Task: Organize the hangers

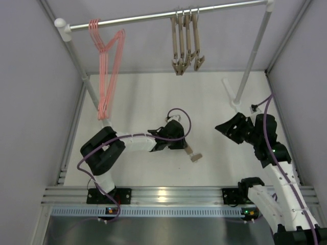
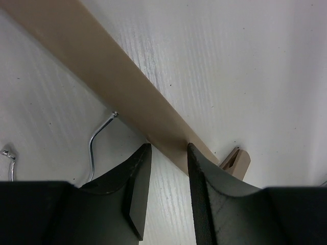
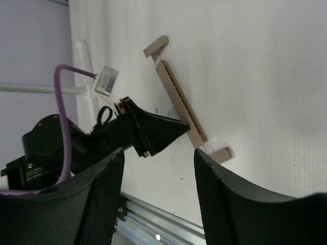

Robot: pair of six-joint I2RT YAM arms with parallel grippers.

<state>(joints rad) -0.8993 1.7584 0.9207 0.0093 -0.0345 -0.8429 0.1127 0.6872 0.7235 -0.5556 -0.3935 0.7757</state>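
One wooden hanger (image 1: 193,154) lay flat on the white surface (image 1: 138,97), in front of the left arm (image 1: 130,140). The left jaws were low over it. They stood apart and were not clamped on anything.

In the left wrist view, the tan bar (image 2: 102,71) of this hanger ran slantwise from the upper left down to the jaws. Its lower edge passed just beside one fingertip (image 2: 143,153), and the other fingertip (image 2: 196,158) covered a part of the wood. So the bar crossed the gap between the tips and was not squeezed inside it. Whether a tip touched the wood could not be told. One clip end (image 2: 236,162) showed just beyond the covering fingertip. The silver hook (image 2: 97,135) lay on the surface at the other side of the bar.

The right wrist view showed the same wooden hanger (image 3: 181,104) with the tips of the left jaws right at its bar, nearer to one end.

The right arm (image 1: 271,148) was at the right side, and the right jaws were well apart from the hanger. Their fingers (image 3: 102,194) stood wide apart with nothing between them.

Four other wooden hangers (image 1: 185,43) hung close together on the silver rail (image 1: 138,18). The pink wire hangers (image 1: 108,61) hung near the left end of the rail.
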